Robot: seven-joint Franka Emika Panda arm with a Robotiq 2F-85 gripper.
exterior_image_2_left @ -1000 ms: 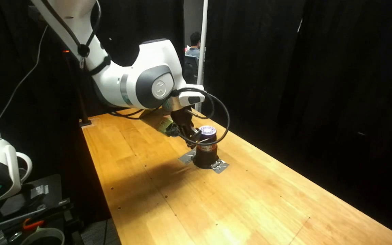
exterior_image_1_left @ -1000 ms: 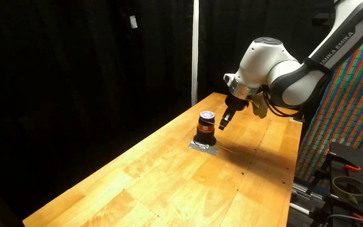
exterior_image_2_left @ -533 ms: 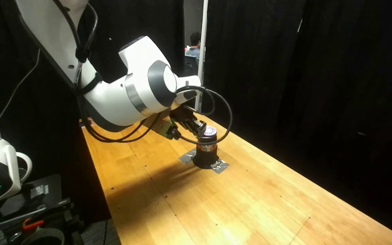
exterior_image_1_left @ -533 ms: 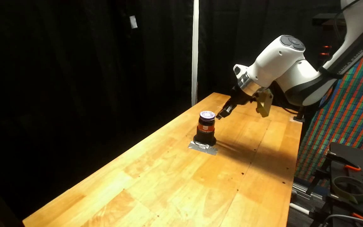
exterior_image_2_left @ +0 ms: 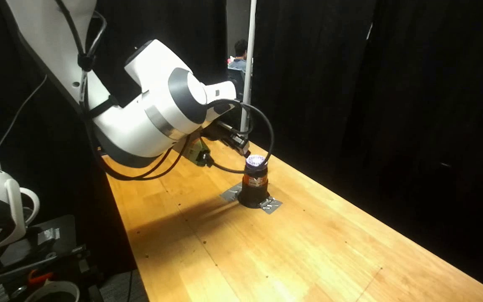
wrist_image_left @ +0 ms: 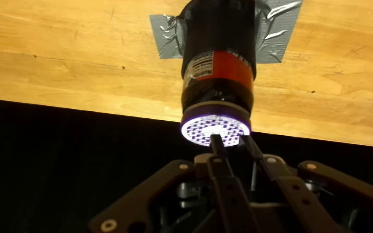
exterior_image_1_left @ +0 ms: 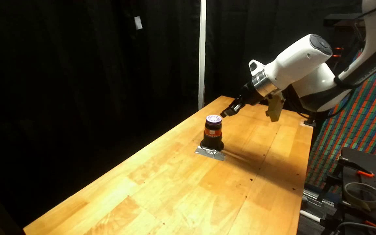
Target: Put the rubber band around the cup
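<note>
The cup (exterior_image_1_left: 213, 132) is a short dark jar with an orange label and a purple-and-white lid. It stands upright in a black holder on the table, in both exterior views (exterior_image_2_left: 255, 180) and at the top middle of the wrist view (wrist_image_left: 233, 68). A thin tan ring, apparently the rubber band (wrist_image_left: 217, 103), runs around the jar just below the lid. The band is too small to make out in the exterior views. My gripper (wrist_image_left: 230, 138) is tilted beside and slightly above the lid, its fingertips apart with nothing between them. It shows in both exterior views (exterior_image_1_left: 223, 115) (exterior_image_2_left: 248, 152).
Grey tape (exterior_image_2_left: 271, 205) fixes the holder to the wooden table (exterior_image_1_left: 175, 189). A black cable (exterior_image_2_left: 271, 138) loops from the arm past the jar. Black curtains (exterior_image_1_left: 93, 81) hang behind the table. A side stand with a tape roll (exterior_image_1_left: 363, 195) is beside it.
My gripper has risen and tilted back from beside the jar to slightly above the lid. The band stretched between gripper and jar a second ago no longer shows stretched; the gripper has let go.
</note>
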